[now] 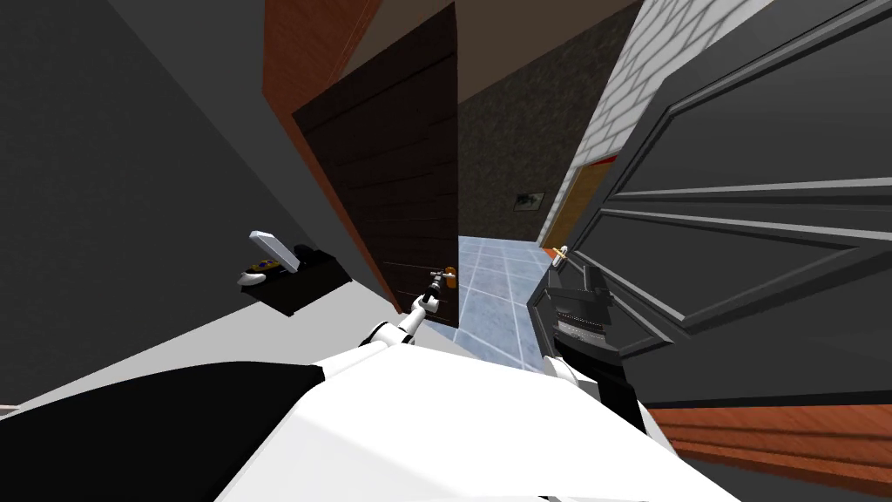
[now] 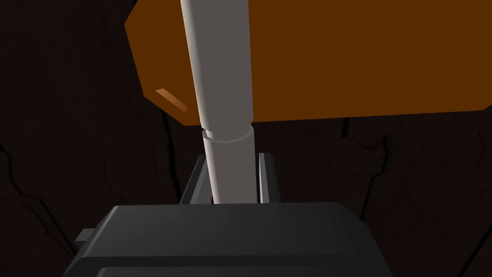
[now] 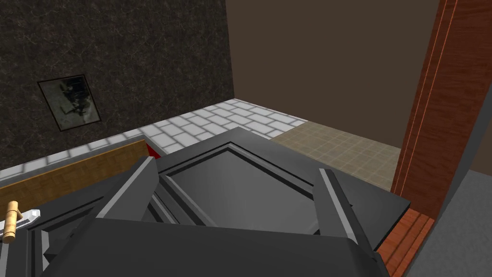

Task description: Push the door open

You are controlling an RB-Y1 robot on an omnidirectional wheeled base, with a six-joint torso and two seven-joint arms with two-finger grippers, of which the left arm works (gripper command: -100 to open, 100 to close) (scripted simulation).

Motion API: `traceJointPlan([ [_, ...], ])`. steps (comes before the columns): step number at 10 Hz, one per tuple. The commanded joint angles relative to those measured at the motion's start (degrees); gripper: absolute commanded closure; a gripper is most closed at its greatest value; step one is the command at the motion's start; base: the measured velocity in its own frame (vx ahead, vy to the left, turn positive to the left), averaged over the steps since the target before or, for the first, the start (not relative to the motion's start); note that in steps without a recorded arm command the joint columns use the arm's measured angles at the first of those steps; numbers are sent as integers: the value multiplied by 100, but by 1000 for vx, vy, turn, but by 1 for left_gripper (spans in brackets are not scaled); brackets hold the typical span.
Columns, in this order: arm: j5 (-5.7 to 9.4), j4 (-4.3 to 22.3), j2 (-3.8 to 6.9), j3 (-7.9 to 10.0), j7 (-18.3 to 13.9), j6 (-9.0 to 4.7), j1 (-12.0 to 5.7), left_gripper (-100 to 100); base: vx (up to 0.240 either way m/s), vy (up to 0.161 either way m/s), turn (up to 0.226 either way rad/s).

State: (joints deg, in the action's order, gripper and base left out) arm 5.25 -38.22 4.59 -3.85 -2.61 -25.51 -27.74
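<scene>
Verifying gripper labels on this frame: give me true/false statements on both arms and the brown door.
The left gripper is shut on the grey handle bar. True.
The right gripper holds a handle. False: its fingers stand apart, empty, facing the grey panelled door.
The dark brown door is fully closed. False: it stands ajar, blue tiled floor showing past its edge.
An orange plate sits behind the handle bar. True.

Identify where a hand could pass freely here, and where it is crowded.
Free: the gap over the blue tiled floor, between the dark brown door and the grey panelled door. The black table has bare top beside a white object. Crowded: the brown door's handle, where the left hand is shut on it; the open right hand sits by the grey door.
</scene>
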Motion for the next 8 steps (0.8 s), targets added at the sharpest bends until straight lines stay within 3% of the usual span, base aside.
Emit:
traceJointPlan([
  [1,30,168,78,110,38,-117,-92,100,129,-117,63],
  [2,64,178,128,213,69,-120,-81,100,148,-99,59],
  [8,122,197,204,389,122,-125,-64,100,102,-94,48],
])
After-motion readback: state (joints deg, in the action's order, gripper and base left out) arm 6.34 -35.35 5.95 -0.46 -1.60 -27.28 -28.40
